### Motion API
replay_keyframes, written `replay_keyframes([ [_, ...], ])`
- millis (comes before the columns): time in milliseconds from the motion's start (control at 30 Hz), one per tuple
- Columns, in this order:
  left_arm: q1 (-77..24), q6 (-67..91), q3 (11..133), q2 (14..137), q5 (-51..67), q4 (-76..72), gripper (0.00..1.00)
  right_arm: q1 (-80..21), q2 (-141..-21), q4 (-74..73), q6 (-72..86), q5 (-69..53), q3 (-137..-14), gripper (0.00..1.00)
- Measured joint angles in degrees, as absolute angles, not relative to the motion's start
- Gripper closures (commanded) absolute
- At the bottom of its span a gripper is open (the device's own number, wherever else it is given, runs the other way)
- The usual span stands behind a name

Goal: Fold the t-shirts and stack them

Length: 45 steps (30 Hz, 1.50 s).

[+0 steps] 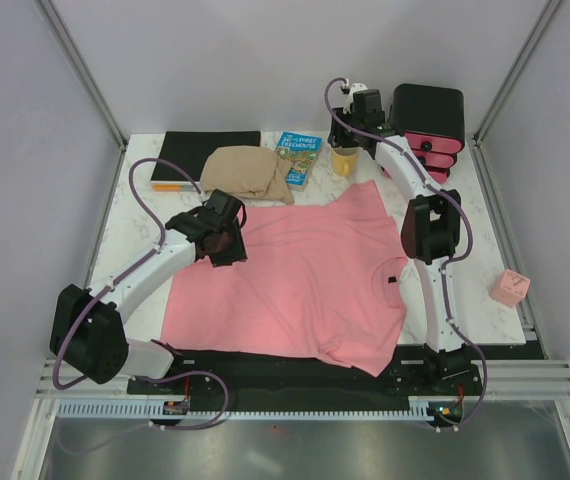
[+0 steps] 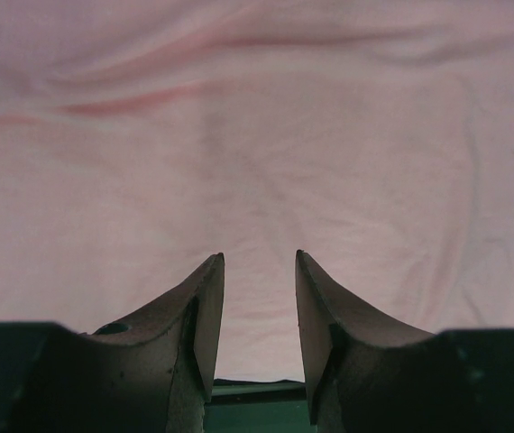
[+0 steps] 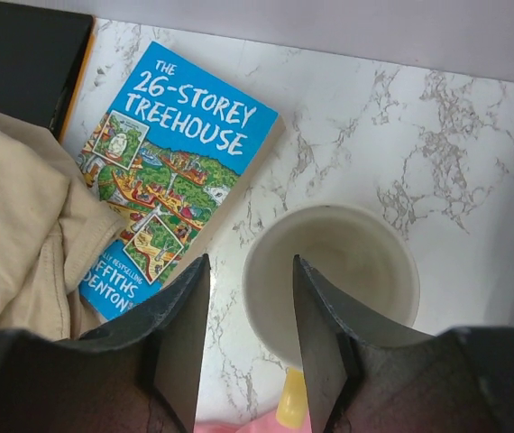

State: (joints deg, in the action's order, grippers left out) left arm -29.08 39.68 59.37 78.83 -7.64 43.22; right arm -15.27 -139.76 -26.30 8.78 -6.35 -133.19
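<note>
A salmon-pink t-shirt (image 1: 310,275) lies spread flat across the middle of the table, its neck with a small dark label to the right. My left gripper (image 1: 231,240) hovers over the shirt's left part. In the left wrist view the pink t-shirt (image 2: 257,135) fills the frame and the left gripper (image 2: 259,258) is open with nothing between its fingers. My right gripper (image 1: 349,138) is at the back of the table, off the shirt. In the right wrist view the right gripper (image 3: 251,260) stands open, its fingers astride the near-left rim of a pale yellow mug (image 3: 347,262).
A beige bundle of cloth (image 1: 248,172) lies behind the shirt, next to a blue book (image 1: 297,157) and a black notebook (image 1: 210,150). The mug (image 1: 343,160) stands beside the book. A black box with pink drawers (image 1: 430,125) is back right; a pink cube (image 1: 511,288) lies at the right.
</note>
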Motion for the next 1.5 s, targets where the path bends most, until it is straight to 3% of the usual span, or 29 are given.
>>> replay_keyframes([
  [200,-29.1,39.9,59.1,78.7,-7.7,43.2,0.55,-15.3,-135.5,-26.5,8.7,-6.0,-132.1,0.5],
  [433,-29.1,40.3,59.4,78.1,-8.9,43.3,0.52,-15.3,-118.7,-26.1,9.4,-2.0,-124.8,0.49],
  [867,-29.1,43.3,62.2,73.4,-13.1,42.6,0.49,-15.3,-71.0,-27.3,16.0,16.6,-86.1,0.46],
  [1067,-29.2,46.4,64.6,73.2,-14.3,41.1,0.49,-15.3,-60.6,-33.1,19.3,23.6,-84.8,0.44],
  [1500,-35.3,45.6,85.1,83.1,-10.8,35.6,0.47,-15.2,-39.0,-50.0,31.1,38.9,-75.0,0.36],
])
